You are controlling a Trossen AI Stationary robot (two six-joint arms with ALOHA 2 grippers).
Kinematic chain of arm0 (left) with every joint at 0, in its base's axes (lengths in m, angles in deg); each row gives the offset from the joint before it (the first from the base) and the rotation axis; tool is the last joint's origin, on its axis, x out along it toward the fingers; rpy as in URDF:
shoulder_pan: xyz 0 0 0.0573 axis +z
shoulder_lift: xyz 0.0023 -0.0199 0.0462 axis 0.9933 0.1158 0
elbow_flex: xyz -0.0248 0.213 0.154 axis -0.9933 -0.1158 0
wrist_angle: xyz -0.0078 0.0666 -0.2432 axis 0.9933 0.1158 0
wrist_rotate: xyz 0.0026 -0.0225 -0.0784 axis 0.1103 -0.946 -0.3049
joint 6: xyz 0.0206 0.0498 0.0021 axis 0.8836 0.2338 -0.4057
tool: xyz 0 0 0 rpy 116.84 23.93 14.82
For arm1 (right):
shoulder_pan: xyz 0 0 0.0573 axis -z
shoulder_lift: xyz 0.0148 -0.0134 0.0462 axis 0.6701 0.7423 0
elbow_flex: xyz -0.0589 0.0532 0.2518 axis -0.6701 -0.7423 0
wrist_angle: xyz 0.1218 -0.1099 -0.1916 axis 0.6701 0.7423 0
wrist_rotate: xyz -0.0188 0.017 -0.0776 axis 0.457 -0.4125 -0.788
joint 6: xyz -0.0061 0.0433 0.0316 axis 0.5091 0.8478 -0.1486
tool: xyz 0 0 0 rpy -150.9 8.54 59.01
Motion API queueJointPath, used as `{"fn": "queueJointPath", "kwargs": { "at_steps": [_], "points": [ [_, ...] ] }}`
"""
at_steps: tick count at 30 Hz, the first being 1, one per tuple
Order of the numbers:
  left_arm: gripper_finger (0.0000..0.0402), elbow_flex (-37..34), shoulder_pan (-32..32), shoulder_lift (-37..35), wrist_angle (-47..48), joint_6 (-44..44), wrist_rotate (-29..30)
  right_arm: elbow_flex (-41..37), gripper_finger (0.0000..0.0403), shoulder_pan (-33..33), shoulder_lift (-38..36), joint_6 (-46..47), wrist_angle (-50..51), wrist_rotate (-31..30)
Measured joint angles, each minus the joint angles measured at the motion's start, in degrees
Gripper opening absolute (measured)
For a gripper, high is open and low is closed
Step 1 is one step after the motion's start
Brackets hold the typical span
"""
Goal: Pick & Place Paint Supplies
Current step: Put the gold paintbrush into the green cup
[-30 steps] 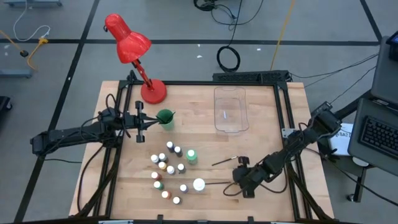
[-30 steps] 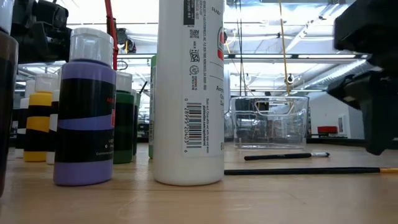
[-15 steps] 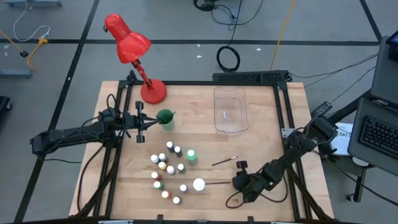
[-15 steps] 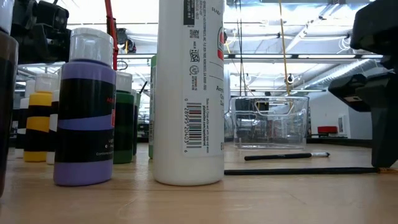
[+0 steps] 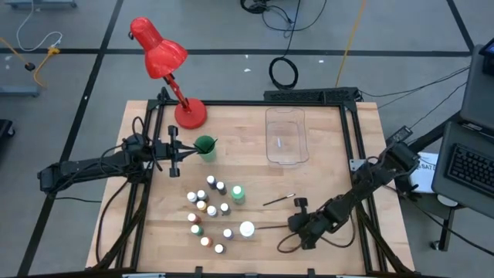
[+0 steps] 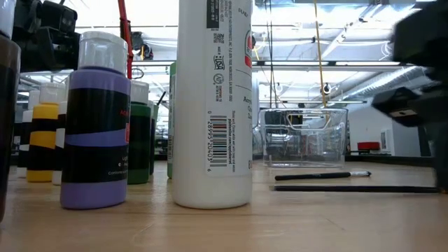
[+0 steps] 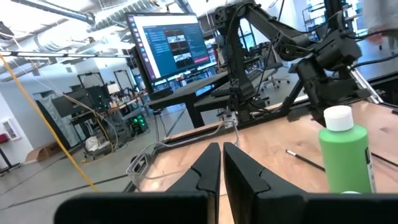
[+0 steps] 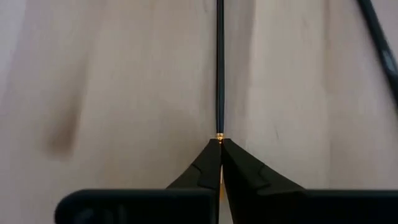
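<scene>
Right gripper (image 8: pixel 220 144) clamped on a thin brush (image 8: pixel 219 68)

The brush is a slim, dark, straight rod with a gold band, low right of centre on pale wood grain; upper left, the left gripper (image 5: pixel 185 152) holds its fingers together beside a green cup (image 5: pixel 205 146).

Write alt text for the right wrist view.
The right gripper, shut, pinches the gold-banded end of a thin dark paintbrush that runs straight away from it over the wooden table. Part of a second brush crosses one corner.
</scene>
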Motion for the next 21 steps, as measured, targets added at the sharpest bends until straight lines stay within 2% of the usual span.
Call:
{"fn": "queueJointPath", "kwargs": {
  "at_steps": [3, 9, 13, 15, 19, 21],
  "points": [
    [0.0024, 0.0, 0.1, 0.0, 0.0, 0.4, 0.0, -0.5, 0.0001, -0.8, -3.8, -3.0, 2.2, -2.0],
    [0.0024, 0.0, 0.1, 0.0, -0.1, 0.4, 0.0, -0.3, 0.0001, -3.2, -11.4, -8.6, 2.6, -13.2],
    [0.0024, 0.0, 0.1, 0.0, -0.2, 0.3, 0.0, -0.2, 0.0000, -4.0, -15.8, -14.9, 1.3, -23.0],
    [0.0024, 0.0, 0.1, 0.0, -0.4, -0.3, 0.0, -0.4, 0.0000, -3.1, -17.8, -18.9, -1.0, -26.0],
    [0.0024, 0.0, -0.5, 1.3, -1.0, -1.0, 0.0, -3.2, 0.0000, 1.6, -22.0, -30.1, -12.8, -26.9],
    [0.0024, 0.0, -1.1, 2.5, -3.2, 0.1, -0.1, -5.9, 0.0000, 5.4, -23.9, -35.5, -20.3, -22.6]
  ]
}}
